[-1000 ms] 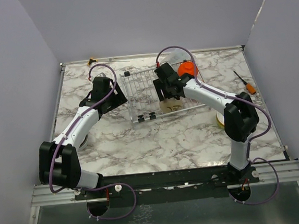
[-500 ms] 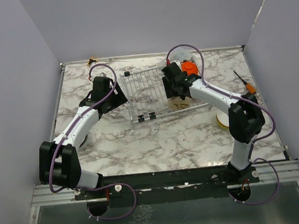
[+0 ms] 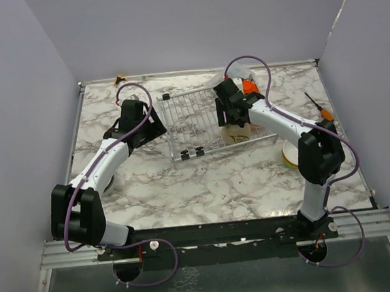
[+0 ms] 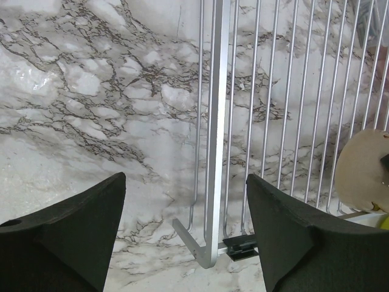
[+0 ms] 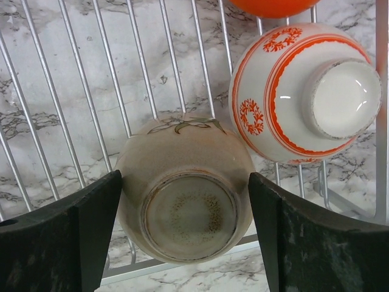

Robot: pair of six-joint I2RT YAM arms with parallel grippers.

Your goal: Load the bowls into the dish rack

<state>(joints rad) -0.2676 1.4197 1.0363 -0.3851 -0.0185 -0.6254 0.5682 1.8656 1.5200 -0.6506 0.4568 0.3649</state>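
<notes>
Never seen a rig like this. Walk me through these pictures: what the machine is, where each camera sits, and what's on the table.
These are two robot arms bolted to a marble table: the left arm and the right arm. The wide picture looks down from above and behind them. The other two come from a camera on each wrist, so the dark wedges at the bottom are that hand's own fingers. A wire rack lies on the table. The left hand is open and empty over the rack's edge. The right hand straddles an upside-down beige bowl over the rack; whether it grips cannot be told. Beside that sit a red-patterned bowl and an orange bowl. A screwdriver lies far right.
</notes>
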